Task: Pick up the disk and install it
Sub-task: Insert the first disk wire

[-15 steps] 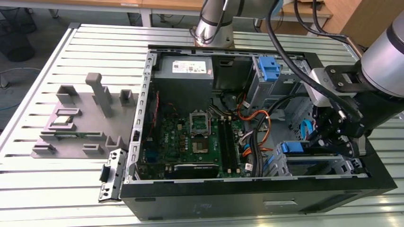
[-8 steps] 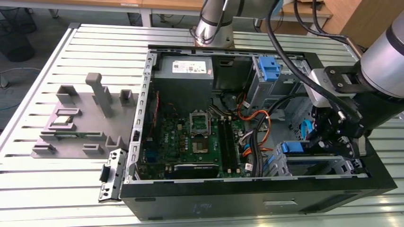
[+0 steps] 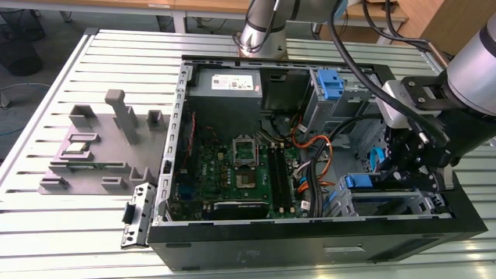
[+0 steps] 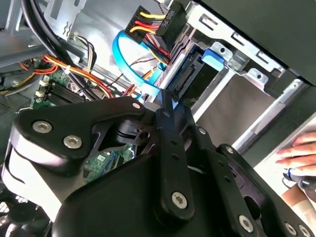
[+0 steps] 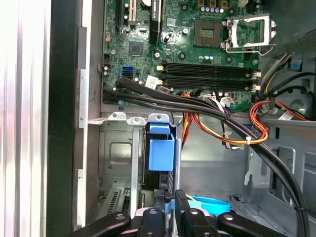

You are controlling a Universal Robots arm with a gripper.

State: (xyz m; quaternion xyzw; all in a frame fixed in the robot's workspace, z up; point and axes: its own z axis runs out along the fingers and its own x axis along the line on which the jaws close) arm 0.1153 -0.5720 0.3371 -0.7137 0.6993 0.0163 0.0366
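Observation:
The disk (image 5: 160, 148) stands edge-on in the drive cage of the open computer case, its blue rail tab facing the motherboard. In the exterior view the disk (image 3: 363, 182) sits in the cage at the case's near corner, on that view's right. My gripper (image 5: 169, 196) is just behind the disk's end, its fingers close together with nothing held between them. In the second wrist view a fingertip (image 4: 166, 106) reaches up to the disk's black connector end (image 4: 193, 81), beside the blue tab (image 4: 216, 57). Whether it touches I cannot tell.
Black, orange and yellow cable bundles (image 5: 217, 116) cross between the motherboard (image 5: 207, 44) and the cage. A blue data cable (image 4: 129, 64) loops beside the gripper. The grey power-supply box (image 3: 226, 85) is at the case's far side. A grey fixture (image 3: 101, 145) lies outside. A hand (image 4: 301, 148) rests nearby.

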